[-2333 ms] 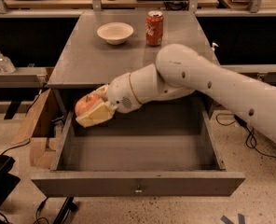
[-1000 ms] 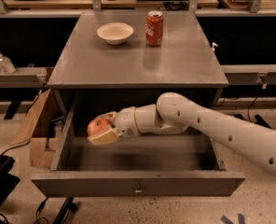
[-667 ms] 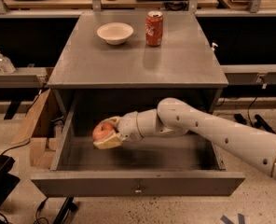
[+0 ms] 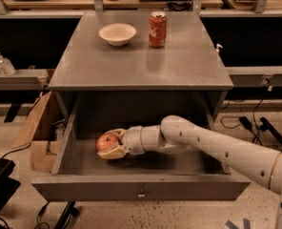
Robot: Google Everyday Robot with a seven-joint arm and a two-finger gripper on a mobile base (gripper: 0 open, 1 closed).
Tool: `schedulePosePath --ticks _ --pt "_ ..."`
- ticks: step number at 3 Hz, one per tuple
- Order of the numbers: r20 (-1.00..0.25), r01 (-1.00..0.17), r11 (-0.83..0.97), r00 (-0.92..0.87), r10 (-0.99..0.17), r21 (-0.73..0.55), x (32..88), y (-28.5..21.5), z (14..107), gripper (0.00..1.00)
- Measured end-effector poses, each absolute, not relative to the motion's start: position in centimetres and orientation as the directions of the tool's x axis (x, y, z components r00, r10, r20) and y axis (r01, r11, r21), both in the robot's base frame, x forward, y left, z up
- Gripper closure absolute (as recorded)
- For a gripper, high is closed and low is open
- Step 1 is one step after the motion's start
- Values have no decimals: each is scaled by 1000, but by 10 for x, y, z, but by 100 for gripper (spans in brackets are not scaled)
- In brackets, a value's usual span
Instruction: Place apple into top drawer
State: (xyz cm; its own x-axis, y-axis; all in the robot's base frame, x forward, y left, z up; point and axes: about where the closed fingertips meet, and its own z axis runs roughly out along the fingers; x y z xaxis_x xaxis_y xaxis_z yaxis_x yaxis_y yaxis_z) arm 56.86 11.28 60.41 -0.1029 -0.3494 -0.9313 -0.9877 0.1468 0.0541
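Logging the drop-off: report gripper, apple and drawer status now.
Gripper inside the open grey metal top drawer, left side, shut on the round red apple. Apple not yet released. No obstruction seen beneath it.

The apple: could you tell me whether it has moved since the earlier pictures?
Yes. The apple, held in the gripper, has gone down and rightward from beside the cabinet top's front-left corner into the top drawer.

The gripper holds the apple inside the top drawer, left side; bowl left of can on tabletop
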Motion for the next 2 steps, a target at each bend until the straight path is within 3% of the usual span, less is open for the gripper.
schedulePosePath --ticks 1,2 --pt "-934 -986 156 -113 -340 62 569 113 600 88" --pt "-934 -986 156 -113 -340 62 569 113 601 64"
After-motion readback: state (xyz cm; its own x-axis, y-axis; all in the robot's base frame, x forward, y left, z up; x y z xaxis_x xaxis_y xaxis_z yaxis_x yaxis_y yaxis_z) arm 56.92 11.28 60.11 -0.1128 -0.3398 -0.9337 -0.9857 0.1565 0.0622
